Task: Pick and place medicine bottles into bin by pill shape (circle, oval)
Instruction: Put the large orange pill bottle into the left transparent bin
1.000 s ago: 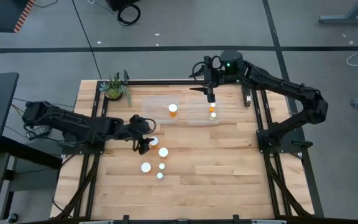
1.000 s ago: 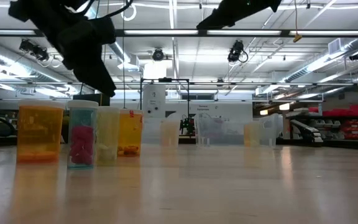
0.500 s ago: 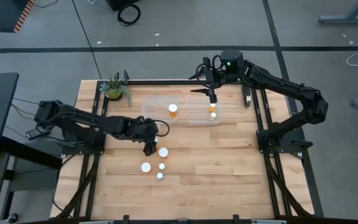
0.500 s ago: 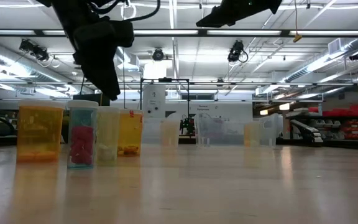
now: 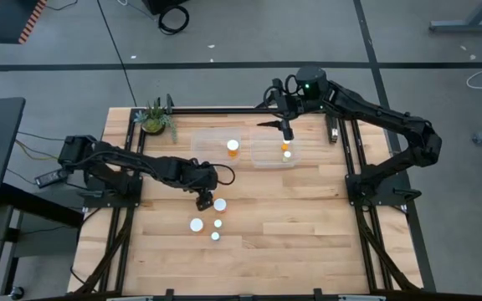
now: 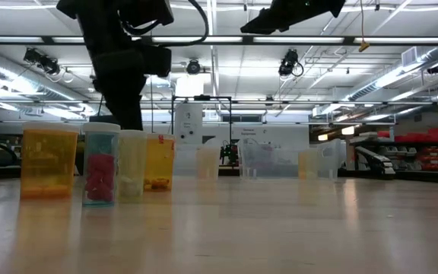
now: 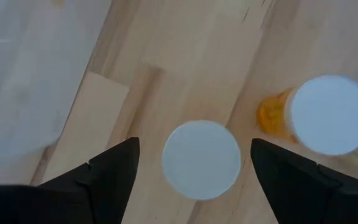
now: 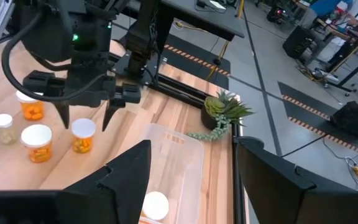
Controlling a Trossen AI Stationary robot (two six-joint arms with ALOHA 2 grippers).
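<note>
- The small potted plant [image 5: 154, 117] stands at the far left corner of the wooden table [image 5: 308, 226], just beside the left bin.
- The left gripper [image 5: 203, 199] hangs over the middle-left of the table, pointing down, its two dark fingers [image 7: 107, 171] spread wide with nothing between them but air.
- Straight below that gripper, centred in the gap and not touched by either finger, stands one white-capped medicine bottle [image 7: 201, 159]; in the right wrist view it is the small bottle [image 8: 83, 135] under the spread fingers.
- Just beside it stands a wider capped bottle [image 5: 220, 204], amber side showing in the left wrist view [image 7: 325, 115].
- Three more bottles stand nearer the front edge: one larger cap [image 5: 196, 224] and two small caps [image 5: 218, 223] and [image 5: 215, 237], close together but apart.
- From table height the loose bottles show as a row: a wide amber one [image 6: 49, 162], a clear one with pink pills [image 6: 100, 164], a pale one [image 6: 133, 164] and an orange one [image 6: 159, 161].
- The left clear bin [image 5: 203, 142] at the far side holds one orange bottle [image 5: 233, 148].
- The right clear bin [image 5: 262, 155] sits just beside it and holds two bottles [image 5: 286, 150].
- The right gripper [image 5: 285, 131] hovers above the right bin, fingers [image 8: 126, 171] spread and holding nothing.
</note>
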